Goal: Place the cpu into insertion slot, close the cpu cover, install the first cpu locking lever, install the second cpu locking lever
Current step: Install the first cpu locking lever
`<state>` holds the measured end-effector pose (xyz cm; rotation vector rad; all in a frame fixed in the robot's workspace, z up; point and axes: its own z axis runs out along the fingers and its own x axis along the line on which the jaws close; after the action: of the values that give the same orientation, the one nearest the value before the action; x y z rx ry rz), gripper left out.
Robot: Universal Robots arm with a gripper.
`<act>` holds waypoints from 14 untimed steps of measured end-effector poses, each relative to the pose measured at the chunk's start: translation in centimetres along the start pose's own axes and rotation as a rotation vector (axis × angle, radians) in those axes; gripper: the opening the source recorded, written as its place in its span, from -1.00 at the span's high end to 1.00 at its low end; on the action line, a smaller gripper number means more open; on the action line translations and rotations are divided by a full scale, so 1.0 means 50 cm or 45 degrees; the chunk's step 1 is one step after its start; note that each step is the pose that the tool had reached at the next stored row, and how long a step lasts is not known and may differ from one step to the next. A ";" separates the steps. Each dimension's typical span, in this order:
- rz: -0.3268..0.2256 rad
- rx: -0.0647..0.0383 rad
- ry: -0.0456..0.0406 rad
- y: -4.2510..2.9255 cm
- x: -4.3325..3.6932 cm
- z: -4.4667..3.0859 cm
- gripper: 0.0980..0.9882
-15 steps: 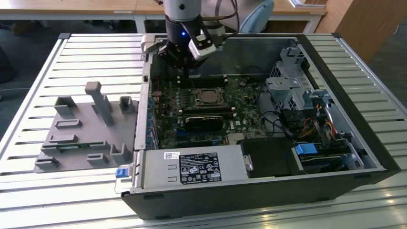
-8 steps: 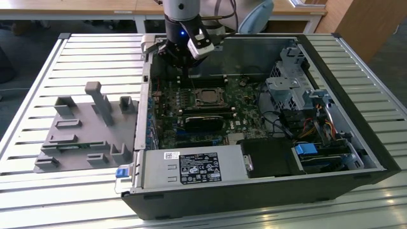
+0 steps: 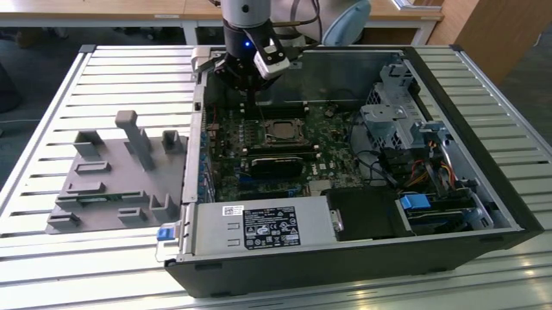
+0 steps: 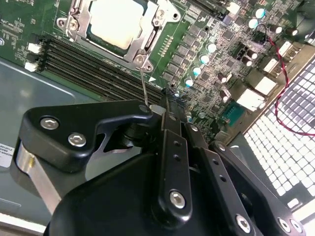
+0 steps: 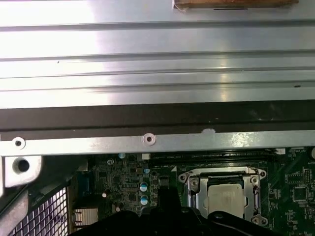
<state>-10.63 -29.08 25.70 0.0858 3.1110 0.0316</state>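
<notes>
Print is seen on one white-and-black rectangular label (image 3: 271, 227) on the silver box-shaped power supply (image 3: 216, 226), which is mounted at the near edge of the open black metal computer case (image 3: 345, 274). Fine white lettering on the green circuit board (image 4: 172, 37) cannot be made out.

One small square cpu (image 4: 115, 22) with a silver-grey face is seated in the square black-framed insertion slot (image 3: 298, 123). One thin square silver cpu cover (image 4: 82, 19) is laid shut over it, and the chip is seen through the cover's window.

One thin silver wire locking lever (image 4: 143, 81) is raised from a corner of the socket. The jaws of the black gripper (image 4: 151, 109) are pressed together on the lever's upper end. Much of the board is hidden in the second wrist view by the gripper's own black body.

In the first wrist view two round blue-topped capacitors (image 5: 143, 187) are counted beside the socket, near a silver case rail (image 5: 147, 140). One grey moulded fixture (image 3: 112, 187) is set on the slatted metal table (image 3: 52, 97), on the exterior view's left of the case.
</notes>
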 end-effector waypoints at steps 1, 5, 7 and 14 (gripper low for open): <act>0.000 0.000 0.000 0.001 0.000 0.000 0.98; 0.000 0.000 0.000 0.003 -0.002 0.001 0.98; 0.000 0.000 0.000 0.004 -0.006 0.001 0.98; 0.000 0.000 0.000 0.007 -0.051 0.004 0.98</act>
<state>-8.04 -28.85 25.56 0.0858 3.1111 0.0316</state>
